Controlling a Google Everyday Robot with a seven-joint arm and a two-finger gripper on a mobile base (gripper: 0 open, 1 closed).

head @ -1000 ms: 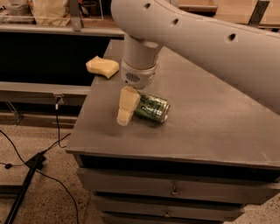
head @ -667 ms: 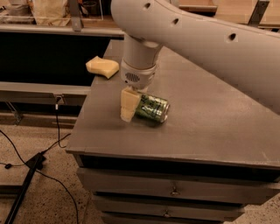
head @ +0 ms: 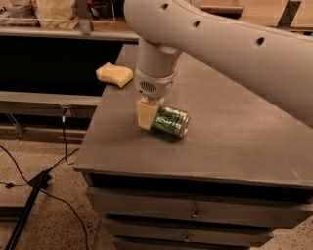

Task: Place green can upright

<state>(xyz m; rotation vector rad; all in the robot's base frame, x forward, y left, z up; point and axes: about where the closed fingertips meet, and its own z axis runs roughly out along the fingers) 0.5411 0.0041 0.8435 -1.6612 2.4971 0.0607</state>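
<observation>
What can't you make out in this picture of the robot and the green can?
- Camera view: the left end of the green can, covered by the gripper, which sits low over the table against that end.
- Camera view: the can's pale markings, too small to read.
- Camera view: the rest of the arm, cut off by the top and right edges.
- Camera view: things on the back shelf, cut off by the top edge.

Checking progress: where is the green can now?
Camera view: the green can lies on its side on the table, the pincer at its end nearest the sponge.
</observation>
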